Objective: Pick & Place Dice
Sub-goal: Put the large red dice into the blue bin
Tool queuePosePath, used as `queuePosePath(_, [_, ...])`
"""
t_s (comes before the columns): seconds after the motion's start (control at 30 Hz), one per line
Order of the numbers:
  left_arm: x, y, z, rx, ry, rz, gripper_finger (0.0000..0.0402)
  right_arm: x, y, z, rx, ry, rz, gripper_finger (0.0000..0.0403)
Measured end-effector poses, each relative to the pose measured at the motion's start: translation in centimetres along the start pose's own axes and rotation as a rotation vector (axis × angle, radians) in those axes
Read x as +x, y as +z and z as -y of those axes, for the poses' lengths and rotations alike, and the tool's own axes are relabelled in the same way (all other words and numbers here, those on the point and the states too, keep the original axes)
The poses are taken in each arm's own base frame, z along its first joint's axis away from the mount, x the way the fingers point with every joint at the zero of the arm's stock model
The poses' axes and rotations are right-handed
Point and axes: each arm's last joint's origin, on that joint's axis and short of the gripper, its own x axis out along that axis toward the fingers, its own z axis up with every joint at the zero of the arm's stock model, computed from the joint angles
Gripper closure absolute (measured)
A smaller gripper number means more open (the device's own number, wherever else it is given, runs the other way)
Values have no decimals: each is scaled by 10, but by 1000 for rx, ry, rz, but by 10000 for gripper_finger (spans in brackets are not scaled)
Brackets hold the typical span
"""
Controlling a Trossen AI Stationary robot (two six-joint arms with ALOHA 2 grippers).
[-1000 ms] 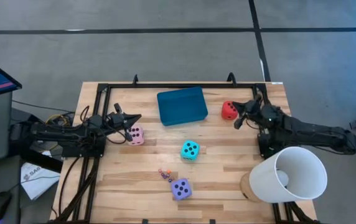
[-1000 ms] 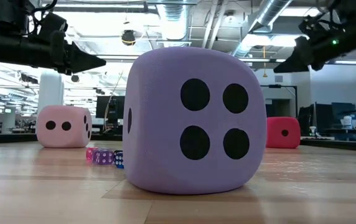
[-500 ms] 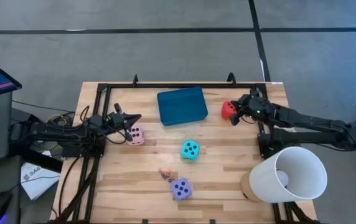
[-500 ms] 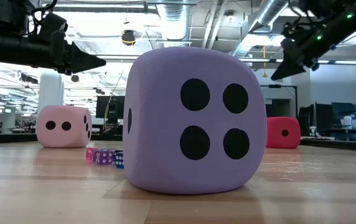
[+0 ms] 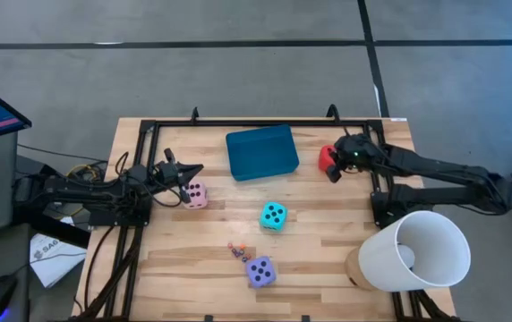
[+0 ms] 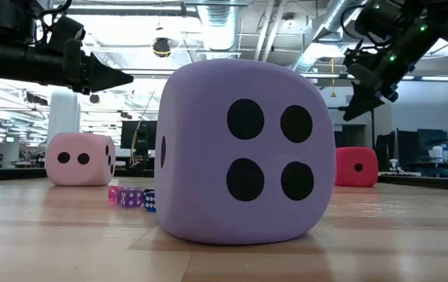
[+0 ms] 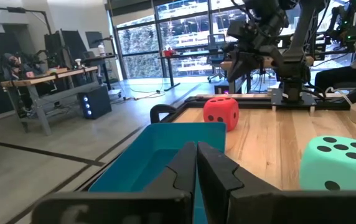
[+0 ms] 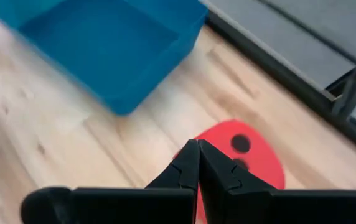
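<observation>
Red die (image 8: 252, 163) half hidden behind right fingers (image 8: 198, 163); turquoise die (image 7: 338, 163) cut by edge; tiny dice (image 5: 236, 249) unreadable.

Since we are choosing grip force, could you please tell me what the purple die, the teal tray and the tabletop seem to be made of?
Purple die: probably soft foam, matte; a finely grainy surface and rounded corners suggest it.
Teal tray: likely moulded plastic, smooth with a slight sheen; thin raised walls of even colour.
Tabletop: wood, apparently sealed butcher-block; parallel light planks with visible grain and a mild reflection in the low view.
</observation>
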Motion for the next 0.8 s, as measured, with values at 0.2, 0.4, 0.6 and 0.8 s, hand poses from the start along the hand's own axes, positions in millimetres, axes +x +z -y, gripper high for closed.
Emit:
queuePosePath(0.2, [0,0,0,-3,-2,0,396,7,-2,2,14,-8,-57,403])
queuePosePath(0.4, [0,0,0,-3,-2,0,396,11,-6,2,84,-31,-106,403])
queuePosePath(0.6, [0,0,0,-3,0,0,396,16,-8,3,133,-84,-141,403])
queuePosePath(0.8, [0,0,0,-3,3,-1,396,23,-9,2,272,-133,-155,403])
